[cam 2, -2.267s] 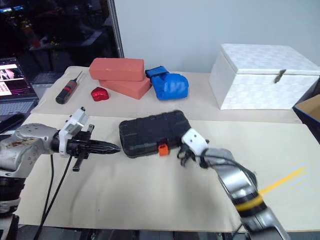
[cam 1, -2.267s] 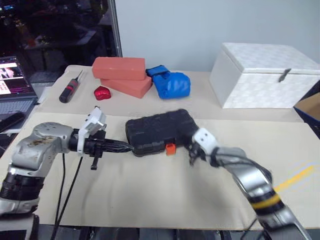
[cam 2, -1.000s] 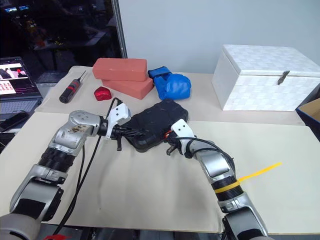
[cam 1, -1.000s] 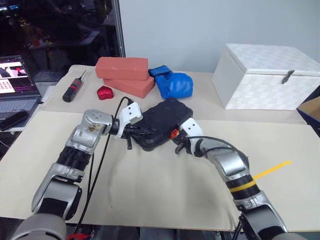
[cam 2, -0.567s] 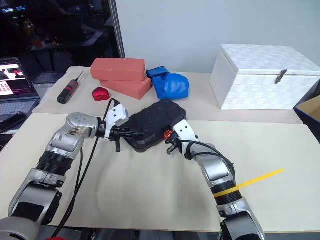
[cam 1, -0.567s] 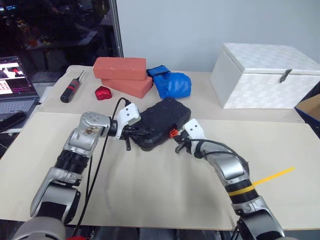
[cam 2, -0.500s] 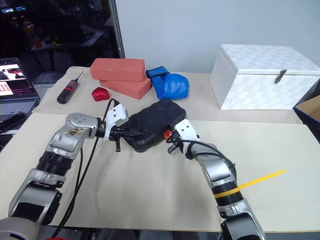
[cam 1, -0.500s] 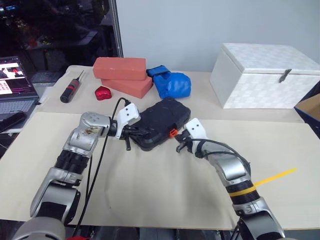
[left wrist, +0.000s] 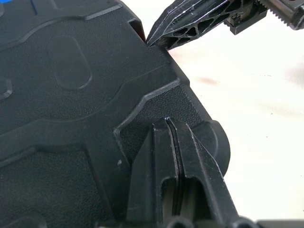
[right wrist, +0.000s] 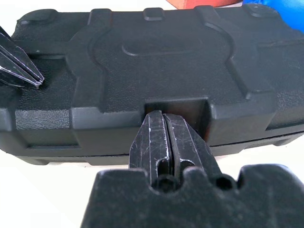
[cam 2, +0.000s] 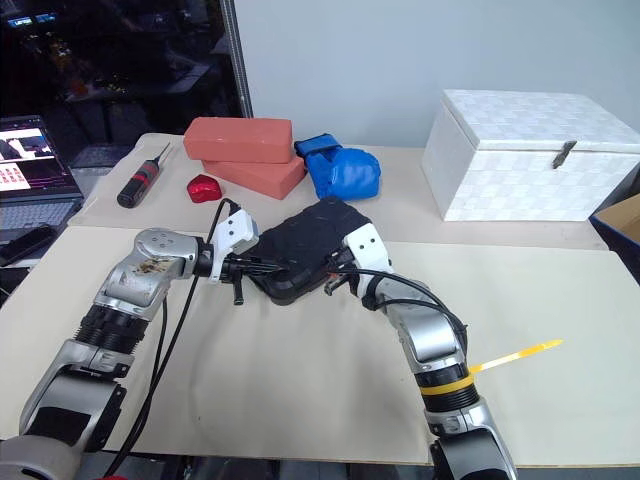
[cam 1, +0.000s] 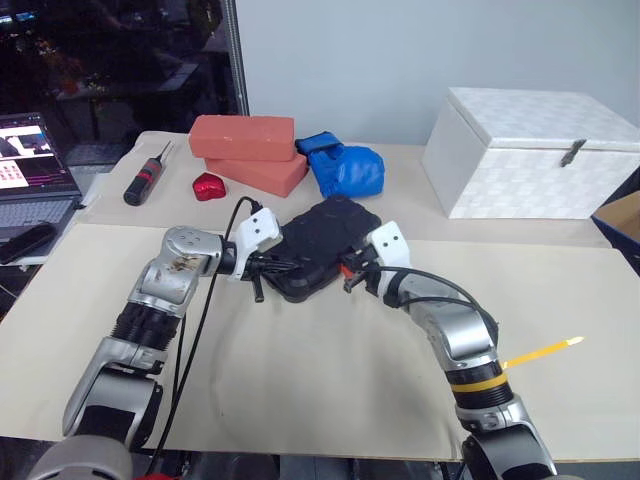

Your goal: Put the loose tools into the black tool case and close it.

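Head views: black tool case (cam 1: 322, 245) lay shut on the beige mat, long axis running diagonally away to the right. Left gripper (cam 1: 270, 265) was at its near-left corner, right gripper (cam 2: 335, 283) at the front latch edge; right was nearer the latch.

Left wrist: fingers pressed together, empty, tips on the case corner.

Right wrist: fingers (right wrist: 164, 140) closed, empty, tips at the latch recess, case straight ahead.

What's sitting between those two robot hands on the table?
The closed black tool case lies between them: the left hand presses one end, the right hand meets its latch side, as the head views show.
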